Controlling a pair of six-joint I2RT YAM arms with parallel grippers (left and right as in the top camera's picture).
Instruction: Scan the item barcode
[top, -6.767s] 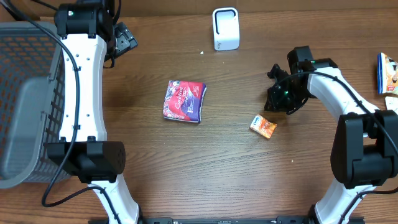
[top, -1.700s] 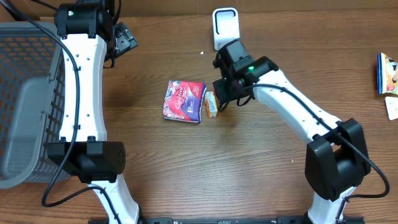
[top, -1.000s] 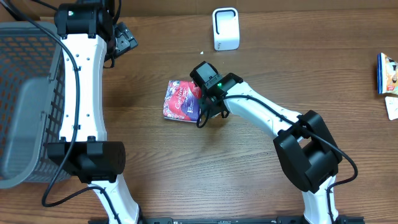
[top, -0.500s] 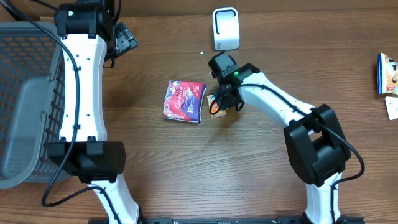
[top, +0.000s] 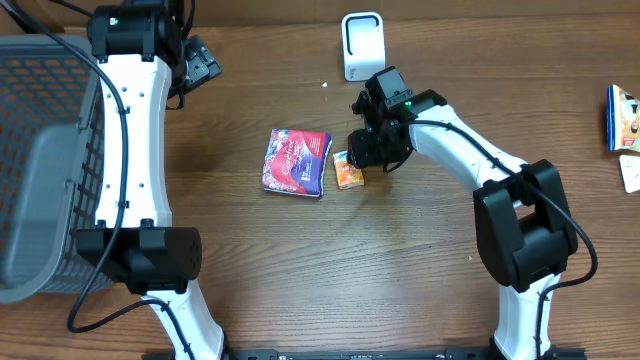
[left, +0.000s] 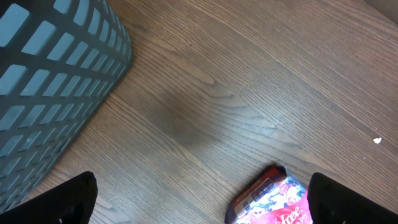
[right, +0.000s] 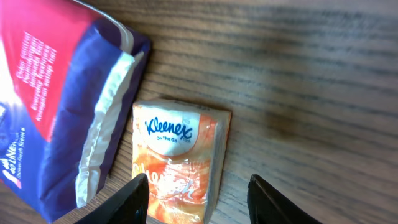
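The small orange Kleenex tissue pack (right: 177, 155) lies flat on the brown wooden bench (top: 400, 270), just right of a larger purple-and-red plastic packet (top: 297, 162). The right claw (right: 198, 190) hangs over the pack's far right side, fingers spread, one end of the pack between them and not pinched. Far left, the left claw (left: 199, 205) is spread wide beside a grey mesh basket (top: 40, 150). Farthest stands a white box-shaped scanner (top: 363, 46).

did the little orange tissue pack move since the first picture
Yes. The orange tissue pack went left and slightly up in the overhead view, and now lies right beside the purple pack, which stayed put.
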